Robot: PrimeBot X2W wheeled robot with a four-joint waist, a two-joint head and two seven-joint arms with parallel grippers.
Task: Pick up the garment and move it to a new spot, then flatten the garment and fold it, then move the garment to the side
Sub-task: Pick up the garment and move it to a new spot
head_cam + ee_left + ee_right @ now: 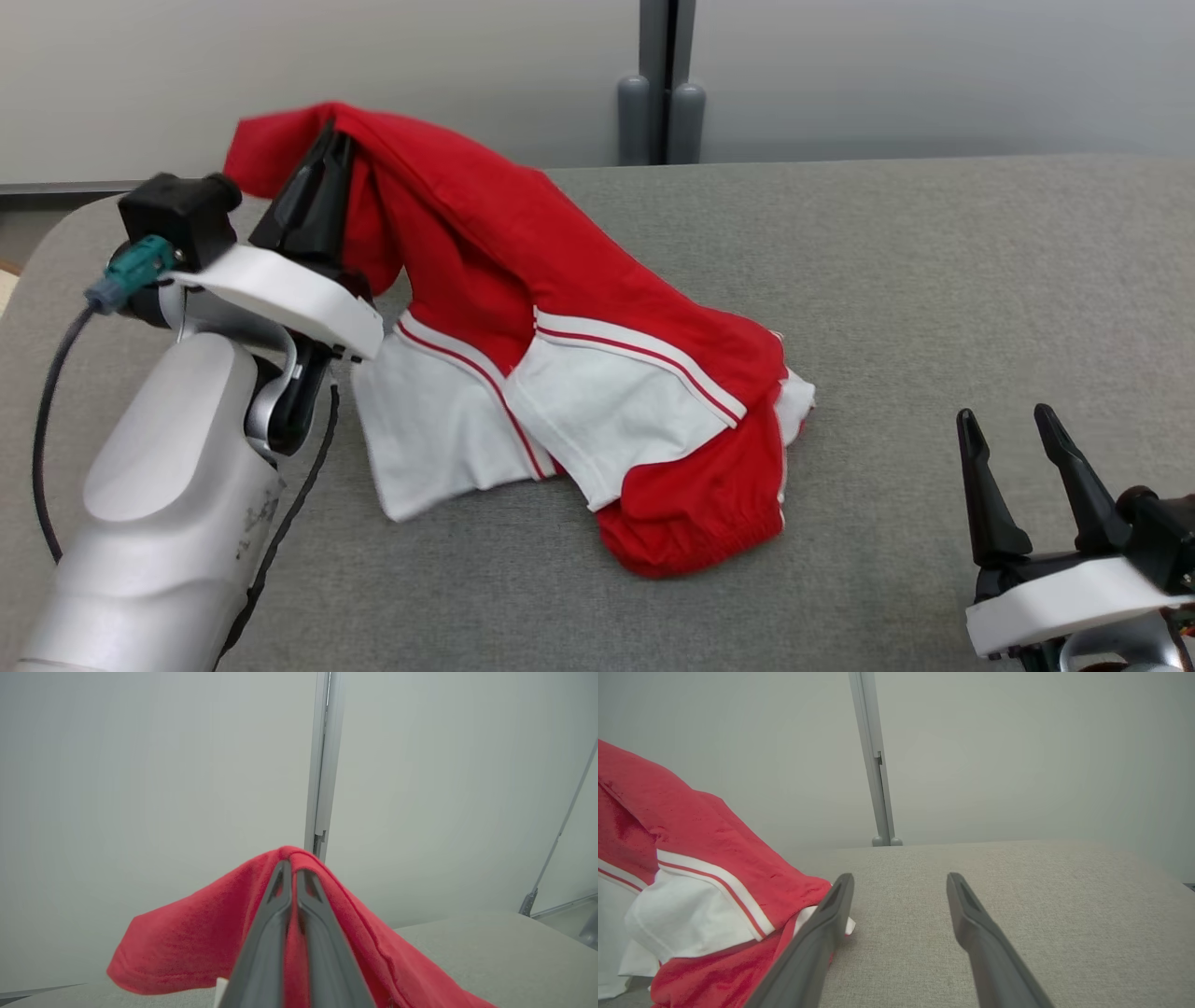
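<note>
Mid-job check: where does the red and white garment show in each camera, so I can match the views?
Head view: the garment sits centre-left, draped from the left pincer down onto the grey table.
Left wrist view: garment at lower centre, clamped in the left pincer.
Right wrist view: garment at the left edge, beside the open right pincer.
Shared landmark: the grey wall post behind the table.
</note>
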